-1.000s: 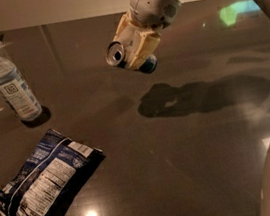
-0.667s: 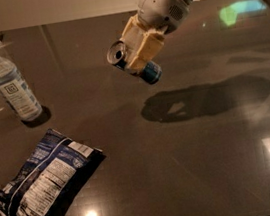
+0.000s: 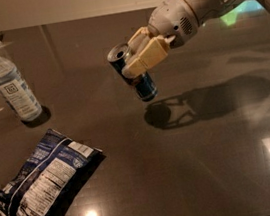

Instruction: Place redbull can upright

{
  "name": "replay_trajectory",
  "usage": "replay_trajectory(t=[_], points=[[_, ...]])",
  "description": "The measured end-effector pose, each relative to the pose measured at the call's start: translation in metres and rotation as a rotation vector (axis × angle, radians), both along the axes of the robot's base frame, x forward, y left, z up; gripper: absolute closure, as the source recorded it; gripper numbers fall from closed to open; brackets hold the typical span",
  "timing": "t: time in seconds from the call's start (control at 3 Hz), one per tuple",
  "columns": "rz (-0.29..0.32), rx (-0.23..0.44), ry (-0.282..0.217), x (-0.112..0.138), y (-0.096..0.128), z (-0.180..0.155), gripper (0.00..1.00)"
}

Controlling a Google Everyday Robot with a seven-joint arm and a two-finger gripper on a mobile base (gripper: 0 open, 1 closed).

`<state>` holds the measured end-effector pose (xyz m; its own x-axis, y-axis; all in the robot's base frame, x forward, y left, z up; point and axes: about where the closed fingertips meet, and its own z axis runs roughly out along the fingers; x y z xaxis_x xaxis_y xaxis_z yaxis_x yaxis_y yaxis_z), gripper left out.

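The redbull can (image 3: 143, 84) is a slim blue and silver can, held in the air above the dark table (image 3: 195, 172) near its middle. It is tilted, with its silver top up and to the left and its blue bottom end down and to the right. My gripper (image 3: 140, 57) is shut on the redbull can, its cream fingers (image 3: 148, 58) clamped across the can's upper body. The arm reaches in from the upper right. The can's shadow lies on the table just below and to the right.
A clear plastic water bottle (image 3: 11, 83) with a white cap stands at the far left. A blue chip bag (image 3: 40, 187) lies flat at the front left. A bright light reflection shows at the right front.
The arm has turned the can from nearly lying sideways toward a more upright tilt, with its bottom end now lower. The bottle and bag have not moved.
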<state>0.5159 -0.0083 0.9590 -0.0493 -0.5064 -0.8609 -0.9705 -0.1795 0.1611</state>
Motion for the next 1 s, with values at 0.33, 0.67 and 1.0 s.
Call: replay_trajectory(t=[0.33, 0.67, 1.0], points=[[-0.001, 0.124, 0.047, -0.0058, -0.0002, 0.0004, 1.00], [0.008, 0.212, 0.054, -0.0096, -0.0018, -0.0010, 1.00], [0.022, 0.277, 0.045, -0.0131, -0.0038, -0.0055, 1.00]])
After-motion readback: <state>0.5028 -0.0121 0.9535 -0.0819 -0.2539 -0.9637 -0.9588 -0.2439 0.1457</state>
